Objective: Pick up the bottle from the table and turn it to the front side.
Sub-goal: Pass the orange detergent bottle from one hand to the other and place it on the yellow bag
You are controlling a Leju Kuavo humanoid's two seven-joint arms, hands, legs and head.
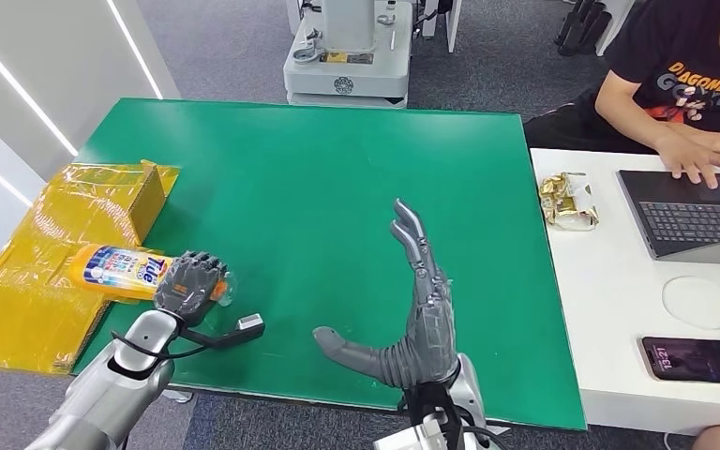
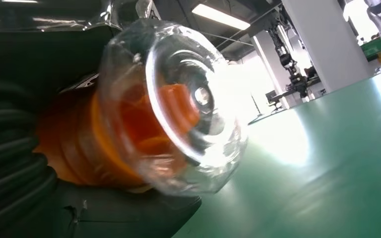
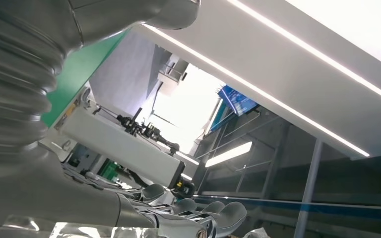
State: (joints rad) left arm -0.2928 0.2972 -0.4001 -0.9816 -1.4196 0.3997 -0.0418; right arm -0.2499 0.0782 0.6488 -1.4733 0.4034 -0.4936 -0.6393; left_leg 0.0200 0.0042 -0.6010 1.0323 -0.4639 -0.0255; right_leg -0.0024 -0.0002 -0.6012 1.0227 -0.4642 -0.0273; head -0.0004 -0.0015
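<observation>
Presently one orange plastic bottle with a clear cap (image 1: 122,271) lies on its side at the near left edge of the green table (image 1: 319,178), its base over the yellow flattened cardboard box (image 1: 66,244). Label shows blue lettering — not fully legible. The left hand (image 1: 190,285) grips its neck end, fingers clenched around it. The right hand (image 1: 412,314) stands over the table, fingers released and spread. The left wrist view shows the clear cap end-on — orange nozzle inside.

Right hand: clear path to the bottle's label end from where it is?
Probably not. The right hand is open over bare green table, but the left hand is between it and the label end and already grips the cap end.
</observation>
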